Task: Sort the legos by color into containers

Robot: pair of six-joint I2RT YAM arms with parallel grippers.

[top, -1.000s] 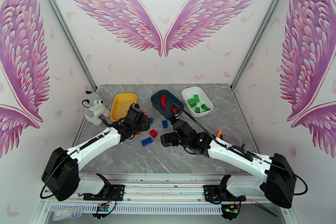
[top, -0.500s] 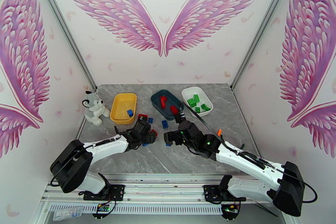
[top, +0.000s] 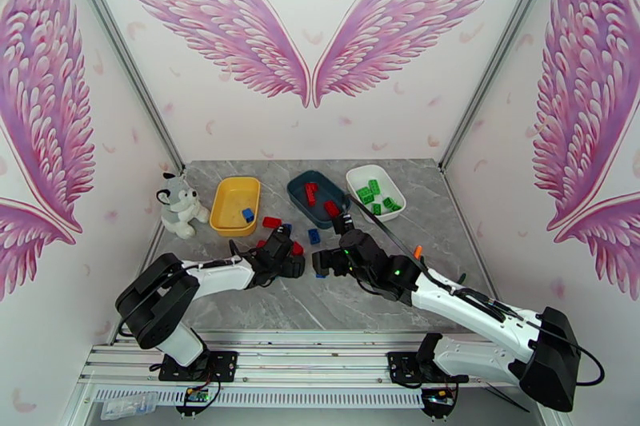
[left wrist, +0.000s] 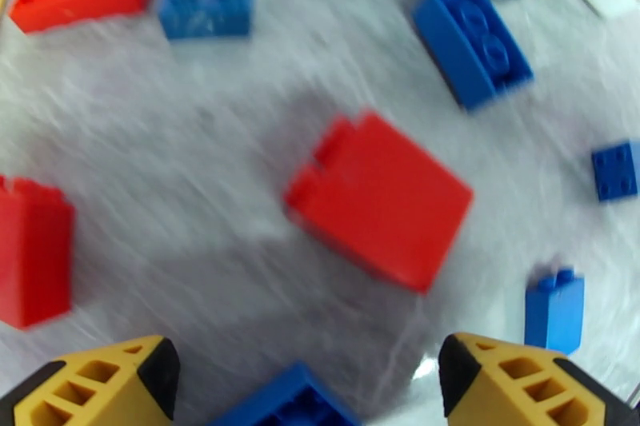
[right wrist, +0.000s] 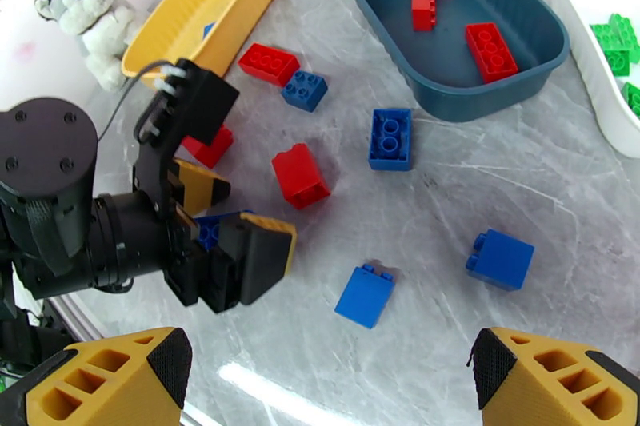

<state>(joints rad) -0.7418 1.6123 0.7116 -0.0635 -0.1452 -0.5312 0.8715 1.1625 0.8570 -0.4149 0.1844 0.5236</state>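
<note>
Blue lego (left wrist: 288, 404) between wide-apart tips of left claw (left wrist: 304, 372), red lego (left wrist: 380, 200) just beyond.

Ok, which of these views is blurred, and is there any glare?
Left wrist view: smeared, the central red plastic brick and grey marbled tabletop streaky. Right wrist view: sharp, with a white glare streak on the tabletop near the bottom edge. Top external view: evenly lit and crisp.
</note>
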